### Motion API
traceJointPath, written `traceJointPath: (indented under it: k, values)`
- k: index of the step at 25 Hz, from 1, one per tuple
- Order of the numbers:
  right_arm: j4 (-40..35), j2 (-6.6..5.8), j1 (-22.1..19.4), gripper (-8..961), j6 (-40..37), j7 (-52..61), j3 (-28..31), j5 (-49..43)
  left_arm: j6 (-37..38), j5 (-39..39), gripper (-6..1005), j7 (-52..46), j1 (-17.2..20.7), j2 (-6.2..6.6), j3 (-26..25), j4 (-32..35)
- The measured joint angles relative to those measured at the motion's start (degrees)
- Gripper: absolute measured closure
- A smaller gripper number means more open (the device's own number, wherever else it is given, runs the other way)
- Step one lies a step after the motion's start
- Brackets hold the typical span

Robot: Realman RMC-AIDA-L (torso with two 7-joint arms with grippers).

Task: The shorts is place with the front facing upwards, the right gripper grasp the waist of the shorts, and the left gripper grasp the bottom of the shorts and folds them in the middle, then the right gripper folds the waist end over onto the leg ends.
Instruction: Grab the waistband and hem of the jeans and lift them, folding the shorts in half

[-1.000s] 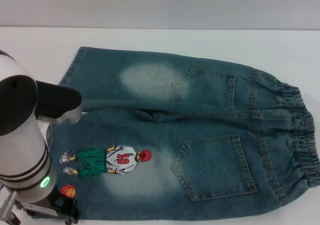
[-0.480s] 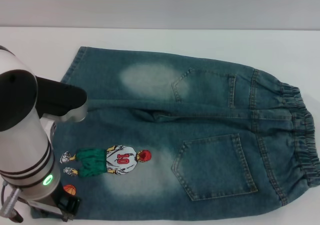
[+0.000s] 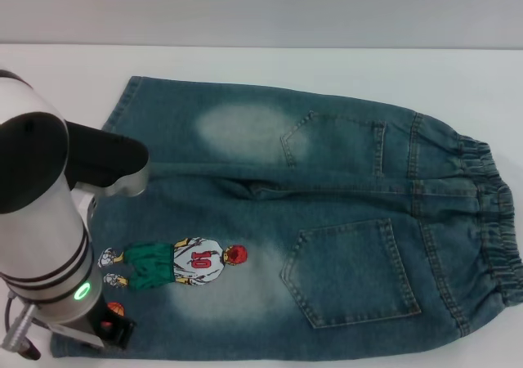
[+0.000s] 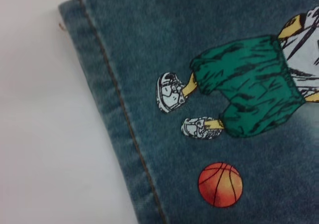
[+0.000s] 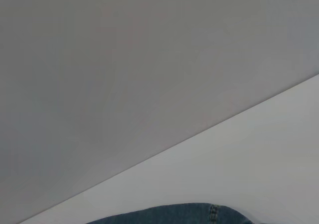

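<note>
Bench (image 3: 65,65): bare white surface along the far edge and at the left corner beyond the leg ends (image 3: 122,106); passage unobstructed there. The shorts (image 3: 327,221) lie flat across the centre and right, the waist (image 3: 494,221) close to the right edge. The left arm (image 3: 41,221) stands over the near leg hem, its tool (image 3: 110,331) just above the denim, blocking approach to that corner.

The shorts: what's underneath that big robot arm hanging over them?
The left gripper hangs over the near leg's hem, covering most of the orange ball. The shorts lie flat on the white table.
</note>
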Motion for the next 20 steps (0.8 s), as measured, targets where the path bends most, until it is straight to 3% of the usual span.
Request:
traceJointPath:
  k: [9, 16, 20]
  values:
    - [-0.09, 0.00, 0.00, 203, 0.00, 0.00, 0.00, 0.00, -0.21, -0.29, 1002, -0.38, -0.28, -0.04, -1.49, 0.36]
    - [-0.10, 0.00, 0.33, 202, 0.00, -0.11, 0.00, -0.18, -2.75, 1.32, 990, -0.68, -0.33, -0.08, -1.58, 4.19]
    - [-0.17, 0.00, 0.62, 202, 0.00, -0.12, 0.00, -0.28, -2.50, 1.67, 861, -0.70, -0.28, -0.09, -1.48, 4.22]
